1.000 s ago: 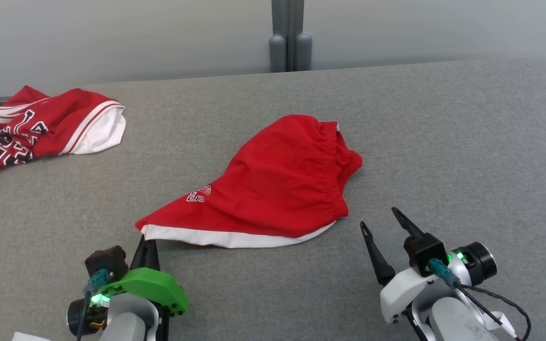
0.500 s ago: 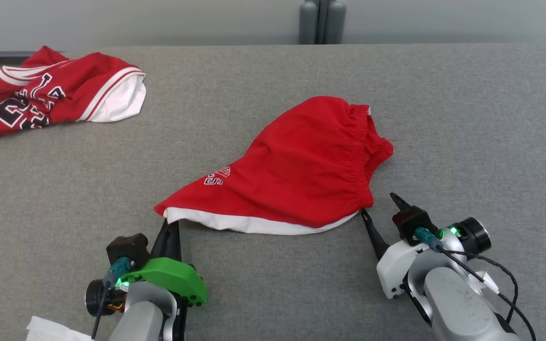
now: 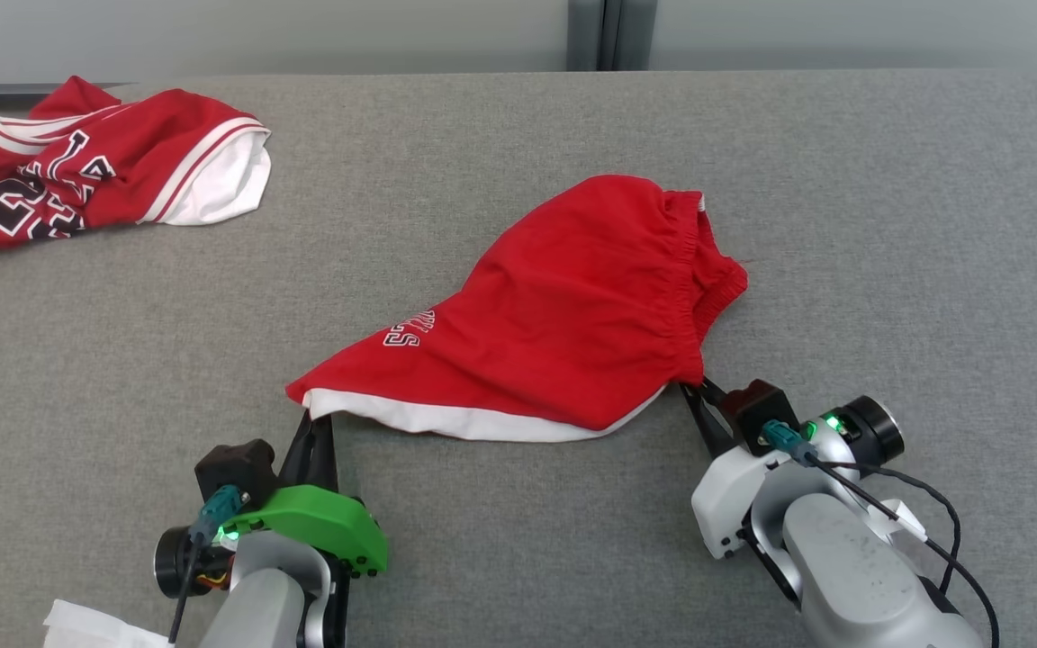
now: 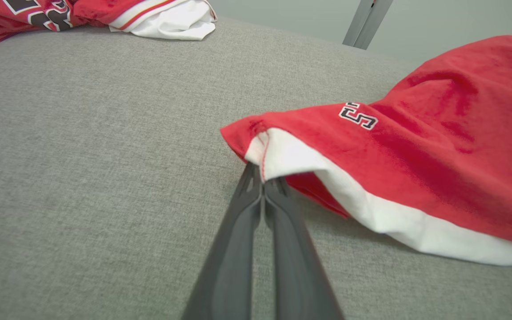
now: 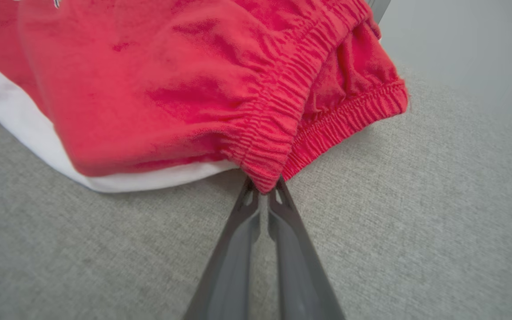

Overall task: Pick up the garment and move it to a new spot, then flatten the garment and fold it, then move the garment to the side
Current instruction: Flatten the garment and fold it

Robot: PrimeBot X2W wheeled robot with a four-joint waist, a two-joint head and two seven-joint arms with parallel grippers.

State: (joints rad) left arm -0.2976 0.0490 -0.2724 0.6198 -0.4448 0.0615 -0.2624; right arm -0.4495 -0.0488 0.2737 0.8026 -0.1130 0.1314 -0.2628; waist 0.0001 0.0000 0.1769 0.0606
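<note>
The garment point(image 3: 554, 315) is a pair of red shorts with a white hem band and white lettering, lying mid-table. My left gripper point(image 3: 310, 416) is shut on its near-left hem corner; in the left wrist view the fingertips point(image 4: 261, 175) pinch the white edge of the garment point(image 4: 394, 151). My right gripper point(image 3: 691, 389) is shut on the near end of the elastic waistband; the right wrist view shows both fingers point(image 5: 262, 195) closed on the gathered red band of the garment point(image 5: 185, 89).
A second red jersey piece point(image 3: 95, 171) with black numbers and white trim lies at the table's far left corner. The grey fabric table point(image 3: 888, 225) stretches wide to the right. A white scrap point(image 3: 91, 625) pokes in at the bottom left edge.
My right gripper has moved forward to the waistband end and shut on it; it stood open before. The left gripper stays shut on the hem corner. The head camera shifted.
</note>
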